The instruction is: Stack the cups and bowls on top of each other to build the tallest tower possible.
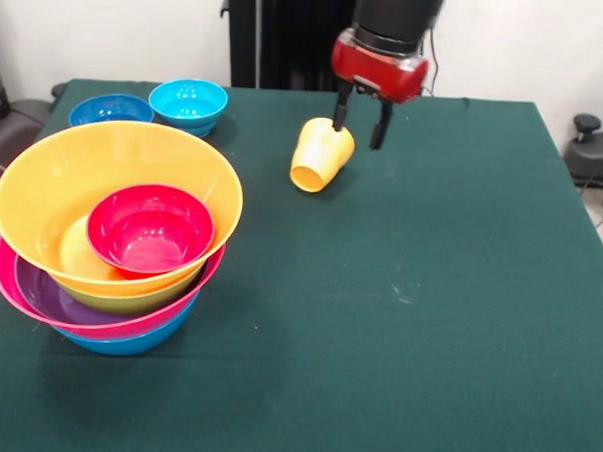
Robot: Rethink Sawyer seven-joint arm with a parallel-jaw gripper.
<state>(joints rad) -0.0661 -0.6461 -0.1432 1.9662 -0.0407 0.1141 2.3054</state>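
Gripper [360,119] hangs with fingers spread, by the tipped yellow cup [321,155] (grip not closed). Tower [111,240] well apart, awaiting it.

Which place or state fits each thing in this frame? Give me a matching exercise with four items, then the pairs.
Things
1. yellow-orange plastic cup
2. small red plastic bowl
3. light blue plastic bowl
4. large pink plastic bowl

Places or states
A. standing alone near the table's far edge, beside a dark blue plastic bowl
B. tilted, at the tool, with one finger at its base
C. low in the pile, its rim showing under the large orange plastic bowl
D. sitting inside the large orange plastic bowl

Pairs: 1-B, 2-D, 3-A, 4-C
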